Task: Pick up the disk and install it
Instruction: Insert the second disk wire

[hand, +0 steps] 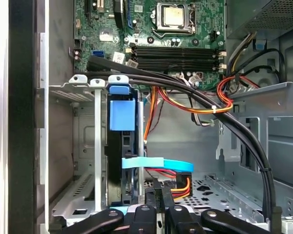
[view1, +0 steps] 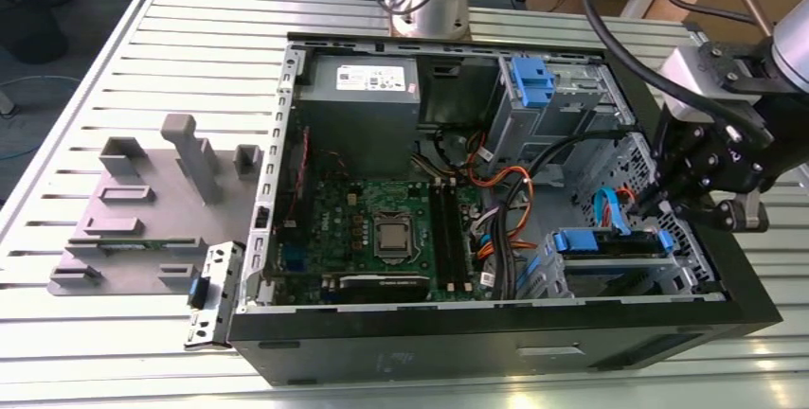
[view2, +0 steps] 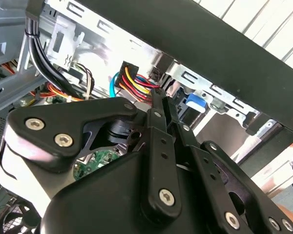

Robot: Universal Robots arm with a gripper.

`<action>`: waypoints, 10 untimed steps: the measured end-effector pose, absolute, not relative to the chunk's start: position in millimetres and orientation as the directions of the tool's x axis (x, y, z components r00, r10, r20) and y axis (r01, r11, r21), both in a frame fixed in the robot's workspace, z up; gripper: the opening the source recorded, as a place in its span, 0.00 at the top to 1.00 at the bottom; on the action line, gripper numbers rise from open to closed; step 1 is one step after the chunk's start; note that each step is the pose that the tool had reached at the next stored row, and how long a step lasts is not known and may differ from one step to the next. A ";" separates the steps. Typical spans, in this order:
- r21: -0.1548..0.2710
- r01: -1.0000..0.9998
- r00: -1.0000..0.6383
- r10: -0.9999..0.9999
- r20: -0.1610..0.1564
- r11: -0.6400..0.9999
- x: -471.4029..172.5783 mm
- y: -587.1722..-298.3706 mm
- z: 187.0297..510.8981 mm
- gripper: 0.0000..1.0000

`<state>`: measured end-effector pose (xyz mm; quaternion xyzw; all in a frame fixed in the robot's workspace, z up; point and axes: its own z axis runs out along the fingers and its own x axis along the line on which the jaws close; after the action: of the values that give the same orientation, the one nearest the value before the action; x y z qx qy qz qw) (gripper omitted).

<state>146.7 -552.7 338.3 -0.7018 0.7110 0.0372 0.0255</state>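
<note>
Right now the black claw (view1: 683, 203) hangs over the right side of an open computer case (view1: 506, 343) in the exterior view, close to the case's right wall. Its two thin fingers (hand: 158, 195) look pressed close together in the first wrist view, with nothing between them. The disk (view1: 607, 248) sits in the metal cage (view1: 575, 286) at the near right corner of the case, just below and a little left of the claw in the exterior view. You can see its blue end tab (hand: 122, 114) in the first wrist view, standing up in the cage slot, and the dark body of the disk runs down from the tab toward the claw. The claw tips are just beside the disk, near the end with the plugs, but I cannot tell if they touch it. A flat blue cable (hand: 158, 165) crosses right above the fingers there, and red, yellow and black wires (hand: 178, 185) plug in close by. Thick black cables (hand: 185, 95) run across the middle of the case. The green board (view1: 379, 229) lies flat on the left half of the case floor. A grey power box (view1: 360, 97) sits in the far left corner. Another blue latch (view1: 531, 82) shows at the far right of the case. On the table (view1: 76, 333), left of the case, lies a grey holder (view1: 139, 210).
</note>
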 end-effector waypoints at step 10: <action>0.017 -1.000 -0.014 -0.996 -0.084 0.012 144.1 -558.1 338.5 0.84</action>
<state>144.1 -558.1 338.5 -0.7018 0.7110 0.0355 0.0240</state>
